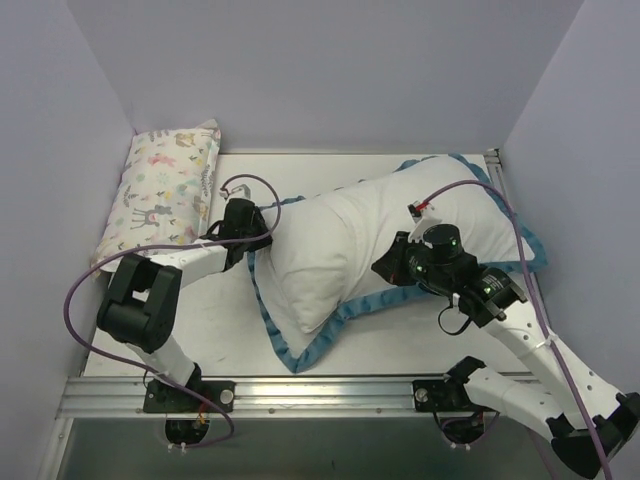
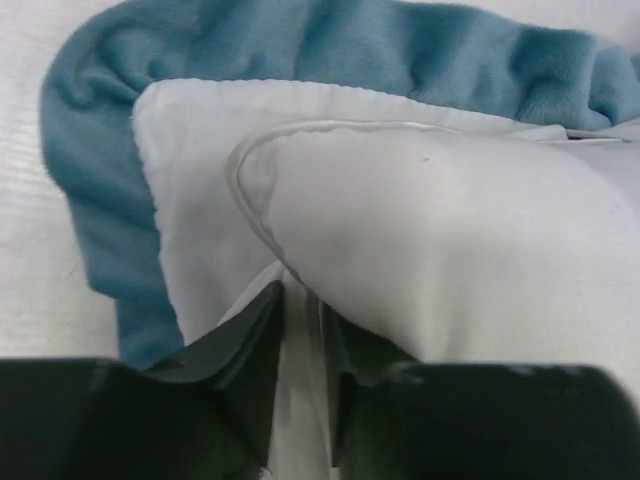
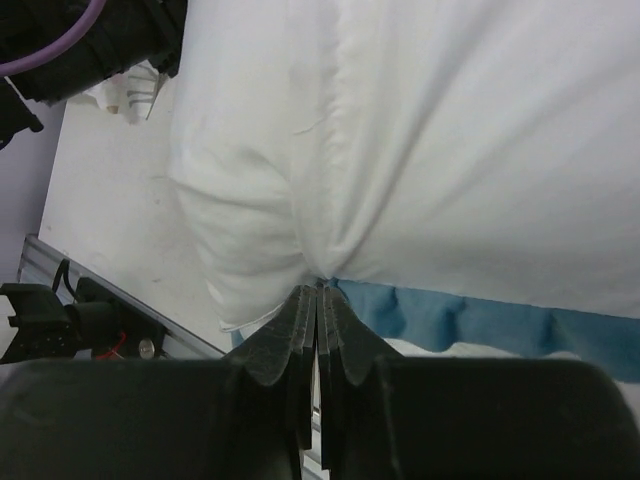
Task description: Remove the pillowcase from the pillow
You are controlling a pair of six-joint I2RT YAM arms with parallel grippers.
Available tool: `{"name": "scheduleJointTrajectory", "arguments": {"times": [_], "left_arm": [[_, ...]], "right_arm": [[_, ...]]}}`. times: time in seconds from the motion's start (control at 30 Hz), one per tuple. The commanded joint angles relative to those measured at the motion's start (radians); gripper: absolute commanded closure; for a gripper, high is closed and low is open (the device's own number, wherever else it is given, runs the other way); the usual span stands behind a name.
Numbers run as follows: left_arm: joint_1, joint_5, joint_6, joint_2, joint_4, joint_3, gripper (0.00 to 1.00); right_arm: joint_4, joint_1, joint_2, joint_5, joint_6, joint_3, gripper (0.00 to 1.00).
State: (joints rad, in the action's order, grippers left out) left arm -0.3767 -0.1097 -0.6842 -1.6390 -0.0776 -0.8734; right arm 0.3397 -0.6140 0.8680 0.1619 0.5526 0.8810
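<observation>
Nearest me, my right jaws are pressed together on a gathered fold at the near edge of the large, plump, plain white pillow point(image 3: 450, 150). My left jaws stand almost closed, opening over the flat white face of the teal-frilled fabric pillowcase point(image 2: 185, 230) just beside the pillow's piped corner. Beyond, the pillow lies over the pillowcase in the middle of the pale table point(image 1: 210, 330), blue frill showing along its near and right edges. Farthest left, a small pastel animal-print pillow point(image 1: 165, 190) rests against the wall.
</observation>
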Motion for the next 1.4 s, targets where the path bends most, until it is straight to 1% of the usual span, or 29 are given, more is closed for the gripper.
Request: {"name": "scheduleJointTrajectory", "arguments": {"times": [0.0, 0.03, 0.13, 0.23, 0.27, 0.3, 0.33, 0.37, 0.4, 0.43, 0.47, 0.5, 0.53, 0.57, 0.67, 0.73, 0.8, 0.83, 0.9, 0.93, 0.97, 1.0, 1.03, 1.07, 1.1, 1.13, 1.17, 1.23, 1.37], "left_arm": [[-0.018, 0.173, 0.009, -0.016, -0.185, -0.081, 0.65], [-0.018, 0.173, 0.009, -0.004, -0.179, -0.087, 0.49], [-0.013, 0.148, 0.026, 0.07, -0.125, -0.091, 0.29], [-0.008, 0.124, 0.037, 0.152, -0.042, -0.098, 0.23], [-0.008, 0.117, 0.032, 0.175, 0.005, -0.098, 0.21], [-0.008, 0.117, 0.028, 0.223, 0.03, -0.095, 0.2], [-0.008, 0.088, 0.026, 0.246, 0.056, -0.095, 0.2], [-0.008, 0.076, 0.011, 0.269, 0.123, -0.095, 0.18], [-0.008, 0.055, 0.0, 0.313, 0.156, -0.09, 0.18], [-0.008, 0.045, -0.009, 0.335, 0.182, -0.082, 0.17], [-0.008, 0.038, -0.033, 0.358, 0.232, -0.076, 0.16], [-0.008, 0.006, -0.046, 0.399, 0.266, -0.067, 0.16], [-0.008, 0.001, -0.055, 0.421, 0.286, -0.056, 0.16], [-0.008, -0.004, -0.075, 0.442, 0.32, -0.044, 0.16], [-0.008, -0.048, -0.127, 0.54, 0.377, 0.014, 0.12], [-0.007, -0.061, -0.141, 0.611, 0.401, 0.048, 0.09], [-0.007, -0.062, -0.158, 0.668, 0.426, 0.054, 0.07], [-0.007, -0.055, -0.158, 0.683, 0.438, 0.06, 0.06], [-0.008, -0.027, -0.164, 0.719, 0.444, 0.07, 0.03], [-0.008, -0.016, -0.164, 0.729, 0.437, 0.082, 0.03], [-0.008, -0.009, -0.161, 0.737, 0.432, 0.086, 0.03], [-0.008, 0.017, -0.158, 0.737, 0.424, 0.094, 0.03], [-0.008, 0.031, -0.156, 0.739, 0.4, 0.102, 0.03], [-0.008, 0.047, -0.156, 0.736, 0.385, 0.122, 0.02], [-0.008, 0.085, -0.155, 0.735, 0.363, 0.131, 0.02], [-0.011, 0.102, -0.158, 0.734, 0.345, 0.146, 0.03], [-0.017, 0.137, -0.166, 0.732, 0.301, 0.171, 0.03], [-0.033, 0.154, -0.167, 0.731, 0.245, 0.191, 0.03], [-0.094, 0.133, -0.167, 0.71, 0.179, 0.201, 0.02]], "right_arm": [[0.005, -0.001, 0.06, 0.065, 0.006, 0.071, 1.0], [0.007, -0.003, 0.069, 0.061, -0.005, 0.082, 1.0], [0.008, -0.006, 0.1, 0.047, -0.028, 0.096, 1.0], [0.041, -0.048, 0.158, -0.005, -0.077, 0.134, 1.0], [0.057, -0.075, 0.172, -0.081, -0.091, 0.148, 0.86], [0.065, -0.108, 0.186, -0.137, -0.105, 0.176, 0.76], [0.071, -0.186, 0.219, -0.191, -0.12, 0.196, 0.67], [0.087, -0.217, 0.239, -0.229, -0.147, 0.216, 0.49], [0.091, -0.249, 0.261, -0.293, -0.161, 0.255, 0.42], [0.094, -0.297, 0.307, -0.323, -0.177, 0.274, 0.36], [0.1, -0.325, 0.333, -0.359, -0.213, 0.291, 0.25], [0.105, -0.346, 0.359, -0.422, -0.232, 0.337, 0.21], [0.111, -0.386, 0.417, -0.45, -0.252, 0.357, 0.17], [0.117, -0.401, 0.445, -0.472, -0.27, 0.375, 0.12], [0.127, -0.428, 0.584, -0.533, -0.327, 0.437, 0.04], [0.127, -0.428, 0.694, -0.556, -0.339, 0.455, 0.02], [0.128, -0.409, 0.764, -0.559, -0.329, 0.455, 0.01], [0.127, -0.4, 0.823, -0.52, -0.309, 0.451, 0.0], [0.128, -0.356, 0.873, -0.472, -0.284, 0.45, 0.05], [0.127, -0.345, 0.913, -0.423, -0.269, 0.461, 0.21], [0.128, -0.327, 0.927, -0.398, -0.266, 0.469, 0.41], [0.125, -0.313, 0.931, -0.371, -0.257, 0.475, 0.71], [0.117, -0.3, 0.924, -0.34, -0.232, 0.481, 0.92], [0.101, -0.287, 0.907, -0.241, -0.22, 0.477, 1.0], [0.078, -0.247, 0.855, -0.187, -0.2, 0.464, 1.0], [0.018, -0.224, 0.826, -0.126, -0.178, 0.451, 1.0], [-0.013, -0.196, 0.797, -0.01, -0.125, 0.422, 1.0], [-0.083, -0.141, 0.731, 0.071, -0.085, 0.406, 1.0], [-0.149, -0.125, 0.666, 0.163, -0.014, 0.395, 1.0]]}}
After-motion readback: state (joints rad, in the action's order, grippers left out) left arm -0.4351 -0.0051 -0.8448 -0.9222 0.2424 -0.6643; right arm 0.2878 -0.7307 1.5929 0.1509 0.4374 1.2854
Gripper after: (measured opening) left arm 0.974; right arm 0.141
